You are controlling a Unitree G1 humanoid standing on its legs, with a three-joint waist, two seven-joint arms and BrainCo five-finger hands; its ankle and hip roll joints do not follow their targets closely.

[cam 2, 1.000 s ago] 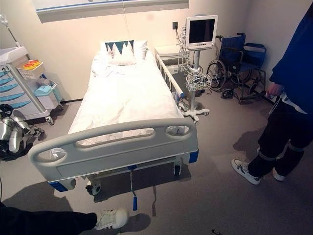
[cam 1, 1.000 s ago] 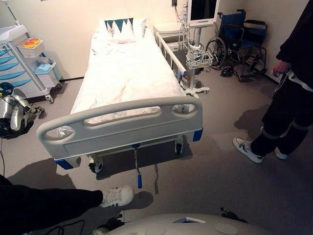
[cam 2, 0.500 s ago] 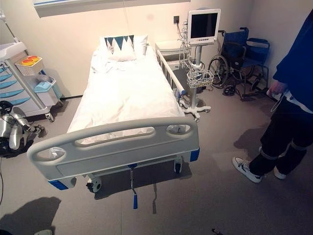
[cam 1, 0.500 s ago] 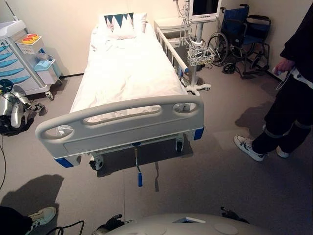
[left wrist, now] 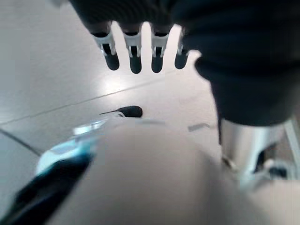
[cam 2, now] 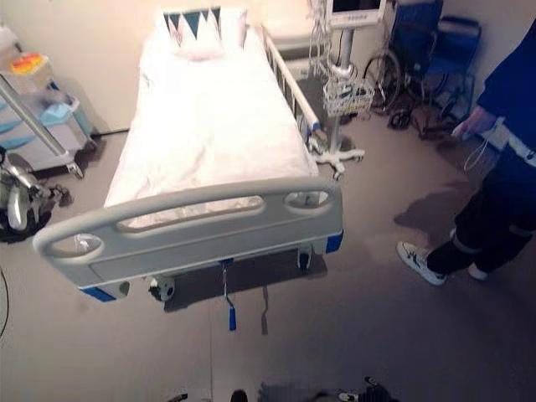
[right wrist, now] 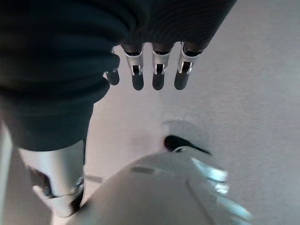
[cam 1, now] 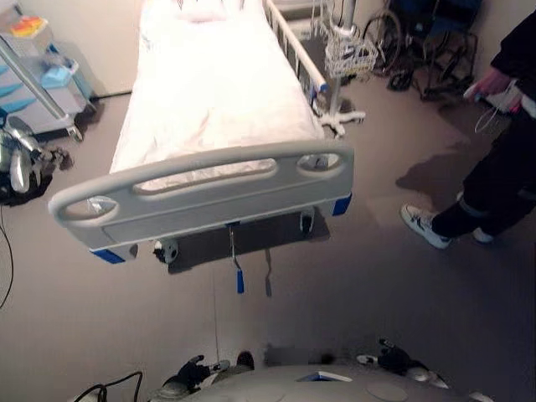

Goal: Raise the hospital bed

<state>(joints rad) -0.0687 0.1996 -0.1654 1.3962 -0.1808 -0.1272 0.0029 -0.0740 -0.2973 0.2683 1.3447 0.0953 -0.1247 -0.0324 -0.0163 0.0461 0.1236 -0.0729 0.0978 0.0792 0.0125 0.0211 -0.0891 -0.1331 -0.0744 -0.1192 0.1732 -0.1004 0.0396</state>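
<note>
One hospital bed (cam 2: 209,159) lies flat ahead, white sheet smooth, blue-tipped crank handle (cam 2: 231,316) hanging under its grey footboard (cam 2: 193,230). Left hand (left wrist: 136,51) and right hand (right wrist: 154,70) hang with fingers straight, holding nothing.

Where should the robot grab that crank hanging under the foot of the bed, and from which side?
Probably the blue grip at the bottom end of the crank, approached from the robot's side. The crank hangs straight down below the footboard, with open floor in front. Both the left hand and right hand are open.
</note>
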